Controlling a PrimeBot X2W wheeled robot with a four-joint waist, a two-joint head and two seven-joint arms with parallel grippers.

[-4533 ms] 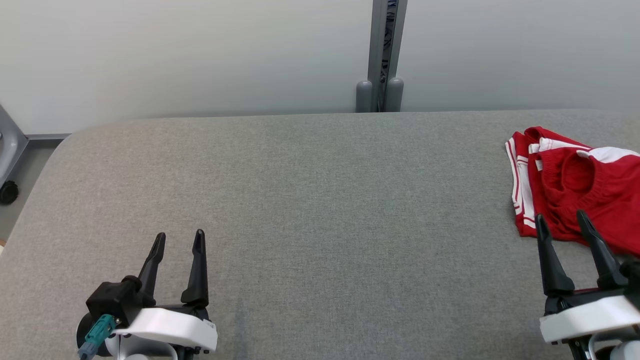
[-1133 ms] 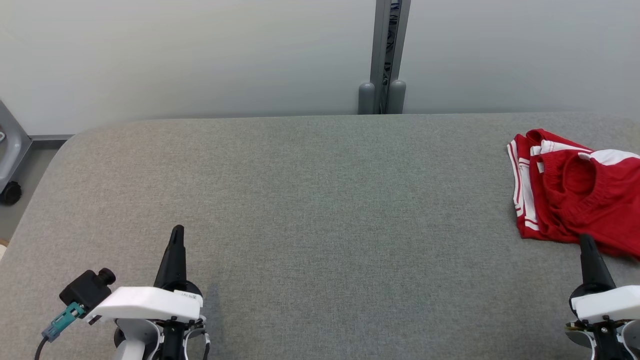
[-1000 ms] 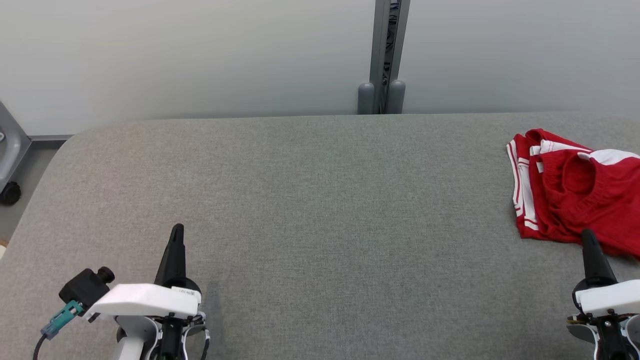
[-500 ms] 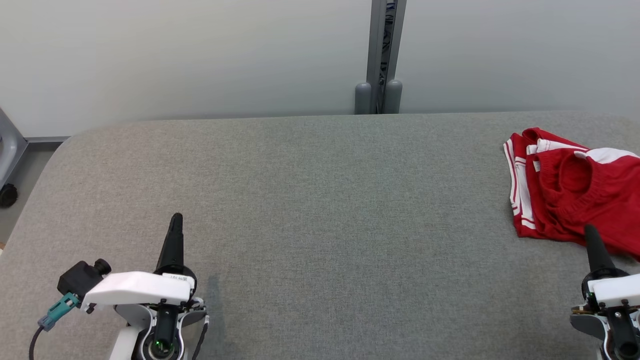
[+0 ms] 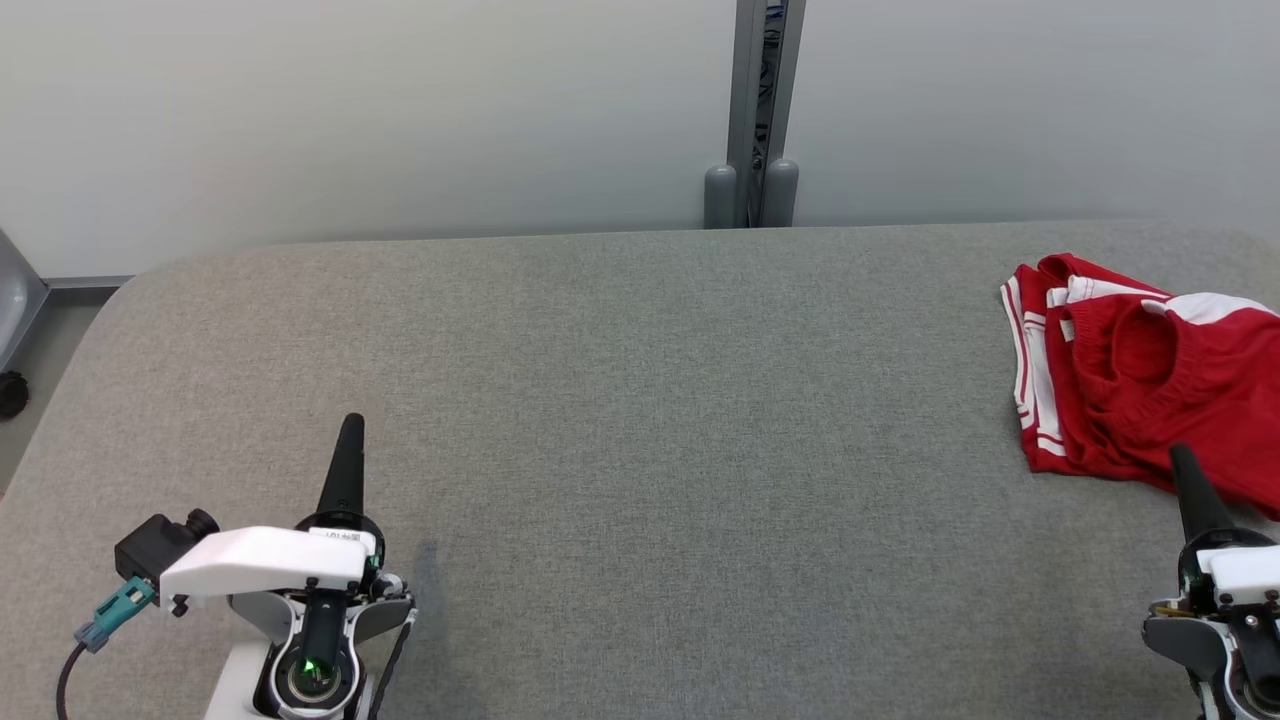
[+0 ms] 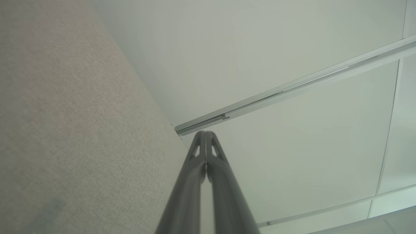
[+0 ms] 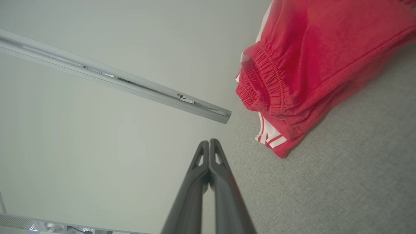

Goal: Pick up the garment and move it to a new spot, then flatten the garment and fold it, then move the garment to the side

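The shut left gripper (image 5: 352, 422) and shut right gripper (image 5: 1181, 457) are parted by wide grey table (image 5: 640, 420), red shorts (image 5: 1140, 385) bunched near its right edge.

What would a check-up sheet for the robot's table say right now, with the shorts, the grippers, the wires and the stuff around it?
Surface: grey fabric-covered table, flat, with rounded corners.
Job's things: red shorts with white stripes, rumpled at the table's right end, not held.
Clutter: nothing seen.
Grippers: left gripper shut, holding nothing, over bare table; right gripper shut, holding nothing, its tips beside the shorts and apart from them.
Cables: dark cable with a teal plug at the left wrist.
Surroundings: pale wall, grey post behind the table, black caster on the floor at the left.
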